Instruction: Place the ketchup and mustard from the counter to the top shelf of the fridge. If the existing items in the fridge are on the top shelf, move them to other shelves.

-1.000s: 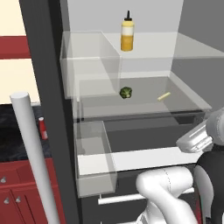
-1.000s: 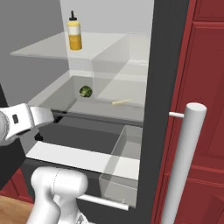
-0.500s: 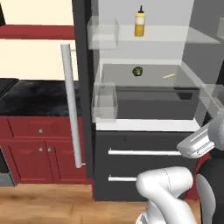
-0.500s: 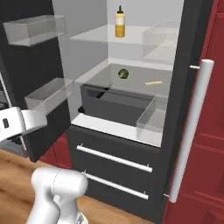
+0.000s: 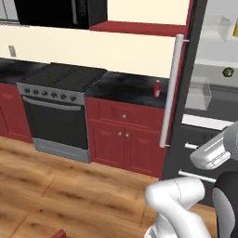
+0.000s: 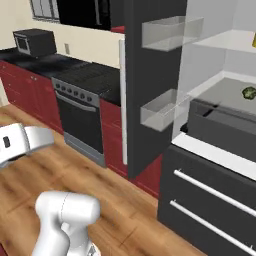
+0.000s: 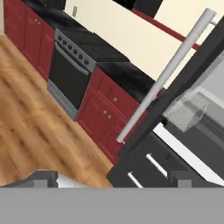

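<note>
The ketchup [image 5: 157, 88] is a small red bottle with a pale cap, standing upright on the dark tabletop [image 5: 125, 86] right of centre in the left base view, just left of the long grey door handle [image 5: 170, 90] of the open fridge door [image 5: 183, 93]. A sliver of yellow at the far upper right edge of that view is the mustard [image 5: 235, 29], sitting high on the pale top shelf [image 5: 218, 58] inside the fridge; the same yellow edge shows at the right border of the right base view [image 6: 254, 42]. One shelf lower lies a small green round item [image 5: 228, 72], seen again in the right base view [image 6: 248, 92] at the right, above a dark drawer [image 6: 225, 127]. Clear door bins [image 6: 165, 107] hang on the inner face of the door in the middle of the right base view. To the left of the ketchup, a black stove [image 5: 60, 100] with a row of knobs sits between red cabinets [image 5: 123, 137], over a wooden floor [image 5: 56, 186]. The gripper [image 7: 109, 178] shows in the hand view as two dark fingertips at the bottom edge, set wide apart with nothing between them, looking toward the red cabinets and the fridge's lower drawers [image 7: 144, 168].
</note>
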### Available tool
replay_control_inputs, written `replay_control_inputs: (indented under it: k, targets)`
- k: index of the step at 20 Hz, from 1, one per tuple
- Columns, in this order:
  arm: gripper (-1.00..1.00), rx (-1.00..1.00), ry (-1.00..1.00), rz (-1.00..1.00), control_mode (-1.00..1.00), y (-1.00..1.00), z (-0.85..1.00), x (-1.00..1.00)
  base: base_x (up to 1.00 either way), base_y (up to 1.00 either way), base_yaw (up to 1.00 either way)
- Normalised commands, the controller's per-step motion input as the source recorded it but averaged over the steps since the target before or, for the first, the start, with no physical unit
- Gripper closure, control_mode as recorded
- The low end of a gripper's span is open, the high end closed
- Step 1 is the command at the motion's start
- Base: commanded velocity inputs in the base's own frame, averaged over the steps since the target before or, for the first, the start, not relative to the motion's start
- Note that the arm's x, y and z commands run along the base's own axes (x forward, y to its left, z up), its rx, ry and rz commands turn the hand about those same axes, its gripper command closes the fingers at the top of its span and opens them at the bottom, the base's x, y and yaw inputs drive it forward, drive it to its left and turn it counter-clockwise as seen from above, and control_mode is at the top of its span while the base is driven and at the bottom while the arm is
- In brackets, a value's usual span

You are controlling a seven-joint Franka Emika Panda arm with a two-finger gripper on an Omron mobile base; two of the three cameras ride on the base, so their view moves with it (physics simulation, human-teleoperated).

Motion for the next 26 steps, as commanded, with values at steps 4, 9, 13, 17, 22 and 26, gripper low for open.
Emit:
replay_control_inputs:
  k: [4,9,13,17,22,26]
  targets:
    - [-1.00,0.00,0.00,0.00,1.00,0.00,0.00,0.00,0.77,1.00,0.06]
    - [-1.00,0.00,0.00,0.00,1.00,0.00,0.00,0.00,1.00,1.00,-0.16]
    - [-1.00,0.00,0.00,0.00,1.00,0.00,0.00,0.00,1.00,1.00,-0.41]
    - [-1.00,0.00,0.00,0.00,1.00,0.00,0.00,0.00,1.00,0.87,-0.55]
    - [-1.00,0.00,0.00,0.00,1.00,0.00,0.00,0.00,0.96,0.60,-0.56]
    - [-1.00,0.00,0.00,0.00,1.00,0.00,0.00,0.00,0.76,0.24,-0.61]
